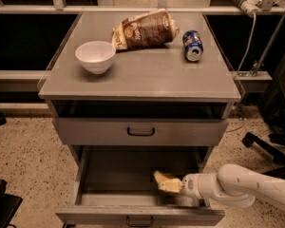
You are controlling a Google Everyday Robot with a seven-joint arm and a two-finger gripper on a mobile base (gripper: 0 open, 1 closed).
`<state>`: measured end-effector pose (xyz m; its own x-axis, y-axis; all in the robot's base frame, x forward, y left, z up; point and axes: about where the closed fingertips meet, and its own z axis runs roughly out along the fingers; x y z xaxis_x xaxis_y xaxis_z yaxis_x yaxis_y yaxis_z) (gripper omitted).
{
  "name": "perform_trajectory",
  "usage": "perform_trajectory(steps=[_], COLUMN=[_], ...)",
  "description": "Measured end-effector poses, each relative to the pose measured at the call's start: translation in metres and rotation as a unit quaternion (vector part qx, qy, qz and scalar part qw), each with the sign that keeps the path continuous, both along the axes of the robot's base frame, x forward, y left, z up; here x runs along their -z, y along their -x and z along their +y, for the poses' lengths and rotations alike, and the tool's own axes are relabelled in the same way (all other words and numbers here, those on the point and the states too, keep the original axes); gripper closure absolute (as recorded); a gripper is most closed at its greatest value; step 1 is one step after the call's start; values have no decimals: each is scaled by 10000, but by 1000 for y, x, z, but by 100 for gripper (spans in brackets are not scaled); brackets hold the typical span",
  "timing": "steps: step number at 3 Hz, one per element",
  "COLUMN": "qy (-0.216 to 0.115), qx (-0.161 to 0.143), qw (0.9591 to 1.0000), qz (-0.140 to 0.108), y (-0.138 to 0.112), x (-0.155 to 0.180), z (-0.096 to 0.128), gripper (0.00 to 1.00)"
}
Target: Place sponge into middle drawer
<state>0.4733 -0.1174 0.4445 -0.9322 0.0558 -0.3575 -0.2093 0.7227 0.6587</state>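
The pale yellow sponge (163,180) is held over the inside of the open middle drawer (115,175), right of its centre and close above its floor. My gripper (175,185) reaches in from the right at the end of the white arm (237,186) and is shut on the sponge's right end. The drawer is pulled out towards the camera, with its front panel and black handle (139,219) at the bottom of the view.
The grey drawer above (140,131) is shut. On the cabinet top stand a white bowl (95,56), a brown bread bag (145,31) and a blue can (193,39) on its side. A chair base (263,144) is at the right, a dark object (0,205) at the bottom left.
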Motion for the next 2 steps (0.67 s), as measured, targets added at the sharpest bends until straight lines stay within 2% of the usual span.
perform_trajectory(steps=[1,2], qy=[3,2], qx=[-15,-16], qw=[10000,10000], qz=[16,16], y=[0,0], x=[3,3], z=[3,3], gripper=[82,58])
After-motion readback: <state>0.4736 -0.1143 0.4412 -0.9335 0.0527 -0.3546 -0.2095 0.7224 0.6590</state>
